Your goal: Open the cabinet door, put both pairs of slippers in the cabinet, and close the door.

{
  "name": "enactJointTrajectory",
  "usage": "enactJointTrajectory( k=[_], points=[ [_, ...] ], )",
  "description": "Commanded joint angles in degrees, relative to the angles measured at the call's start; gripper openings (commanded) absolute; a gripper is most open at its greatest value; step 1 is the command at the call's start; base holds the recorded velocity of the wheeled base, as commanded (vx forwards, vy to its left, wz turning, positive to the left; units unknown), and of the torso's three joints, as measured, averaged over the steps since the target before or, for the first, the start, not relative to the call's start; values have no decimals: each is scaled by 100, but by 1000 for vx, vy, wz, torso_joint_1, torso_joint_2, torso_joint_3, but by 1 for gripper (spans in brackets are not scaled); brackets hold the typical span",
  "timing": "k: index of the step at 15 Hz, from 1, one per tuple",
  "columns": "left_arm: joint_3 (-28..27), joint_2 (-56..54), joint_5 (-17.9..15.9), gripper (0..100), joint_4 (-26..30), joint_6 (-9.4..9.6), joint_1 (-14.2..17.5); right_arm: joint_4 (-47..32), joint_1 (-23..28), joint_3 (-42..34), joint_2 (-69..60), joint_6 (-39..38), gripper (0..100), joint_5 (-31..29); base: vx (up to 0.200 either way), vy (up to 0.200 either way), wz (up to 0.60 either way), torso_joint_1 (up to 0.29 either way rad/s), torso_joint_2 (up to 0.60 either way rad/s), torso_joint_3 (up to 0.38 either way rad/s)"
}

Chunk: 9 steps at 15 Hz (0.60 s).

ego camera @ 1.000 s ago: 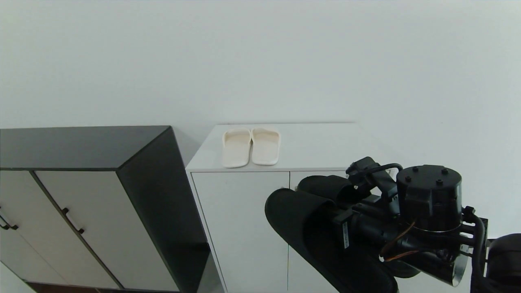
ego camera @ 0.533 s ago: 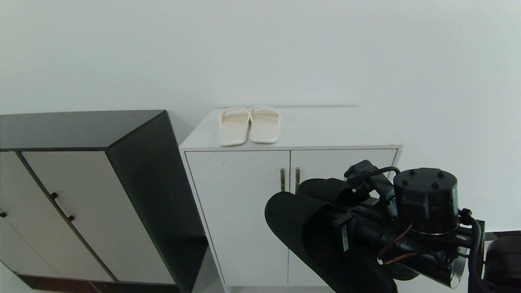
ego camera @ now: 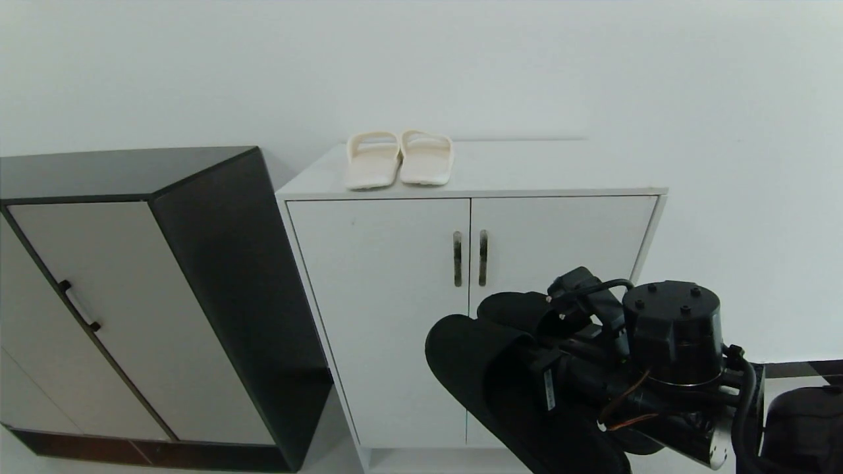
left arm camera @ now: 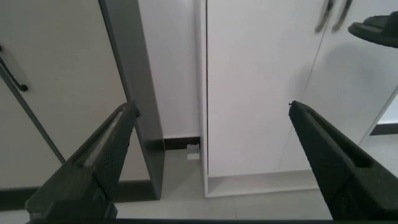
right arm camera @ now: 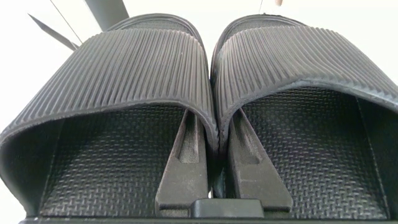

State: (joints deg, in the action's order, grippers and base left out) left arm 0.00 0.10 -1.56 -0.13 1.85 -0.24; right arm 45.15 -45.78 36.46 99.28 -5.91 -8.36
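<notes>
Two pairs of slippers are in sight. The pair of cream slippers (ego camera: pixel 398 158) lies side by side on top of the white cabinet (ego camera: pixel 382 316), towards its left end. The pair of black slippers (ego camera: pixel 484 368) hangs in the air in front of the cabinet's right door (ego camera: pixel 560 237), low down, held by the right gripper (right arm camera: pixel 213 124). One finger sits inside each slipper, and the two adjoining side walls are clamped between them.

The white cabinet has two doors, both closed, with two slim vertical handles (ego camera: pixel 457 258) close together at the middle seam. Its inside is hidden.

The left gripper (left arm camera: pixel 211 107) is spread wide with nothing between its fingers. It hangs low, facing the white cabinet's left side.

A dark-framed cabinet (ego camera: pixel 230 296) with pale doors stands just beside the white one on the left. The head view's edge cuts it off. The right arm covers the lower part of the white cabinet's right door.
</notes>
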Motion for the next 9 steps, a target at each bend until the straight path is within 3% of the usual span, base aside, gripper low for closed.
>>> enactJointTrajectory(
  k=[1, 4, 9],
  points=[
    [0, -1, -11, 100, -4, 8, -2, 81, -2, -8, 127, 2, 0, -7, 0, 0, 0, -129, 476, 325],
    [0, -1, -29, 100, -4, 78, -2, 134, -10, -95, 100, 11, 0, -16, 0, 0, 0, -119, 473, 341],
    [-18, 43, -20, 100, -13, 34, -11, 257, -10, -148, 127, 38, 0, -16, 0, 0, 0, -77, 449, 370]
  ],
)
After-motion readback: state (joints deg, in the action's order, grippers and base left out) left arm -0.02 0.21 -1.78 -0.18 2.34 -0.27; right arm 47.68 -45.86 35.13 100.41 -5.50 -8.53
